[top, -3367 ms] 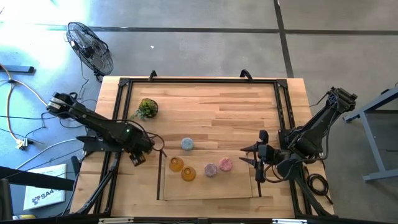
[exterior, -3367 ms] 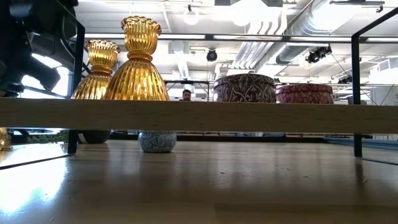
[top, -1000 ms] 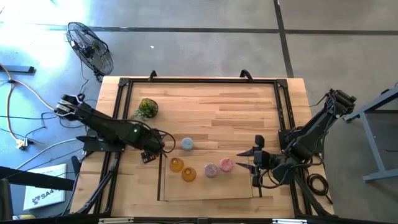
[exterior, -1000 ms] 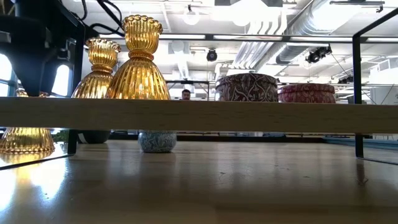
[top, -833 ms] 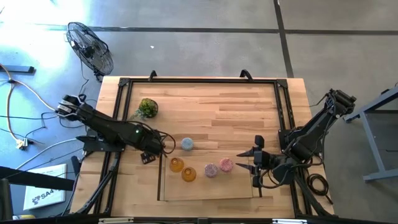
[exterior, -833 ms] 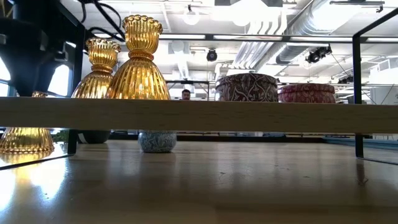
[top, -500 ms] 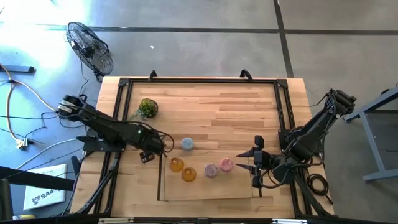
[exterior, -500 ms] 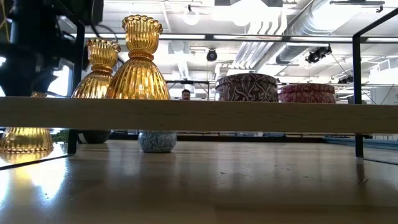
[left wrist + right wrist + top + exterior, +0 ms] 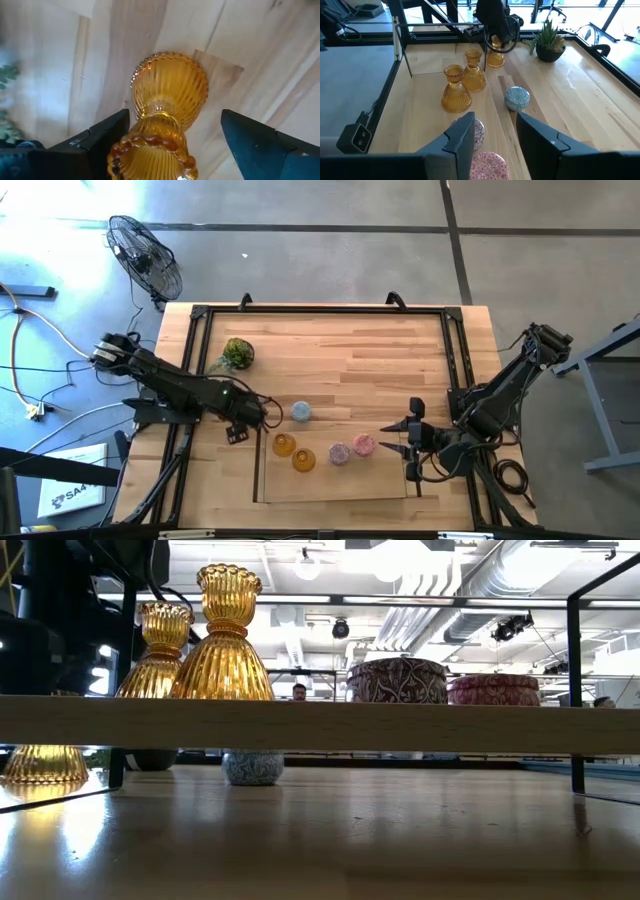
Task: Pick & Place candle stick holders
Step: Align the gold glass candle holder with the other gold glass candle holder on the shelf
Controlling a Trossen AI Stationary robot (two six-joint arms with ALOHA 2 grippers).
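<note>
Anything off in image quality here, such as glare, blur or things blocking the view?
Low view: a wooden tray edge bands across the frame, cutting off the holders' bases; bright ceiling lights behind, glare on the table. Left wrist view: the amber holder is very close between the open left pincer; the plant is blurred. High view: evenly lit. Right wrist view: clear past the open right pincer.

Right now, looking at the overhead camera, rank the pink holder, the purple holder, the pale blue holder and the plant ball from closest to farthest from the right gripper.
1. Pink holder, just beside the right gripper, in the tray.
2. Purple holder, next along, toward the left arm.
3. Pale blue holder, outside the tray, toward mid-table.
4. Plant ball, far corner on the left arm's side.
</note>
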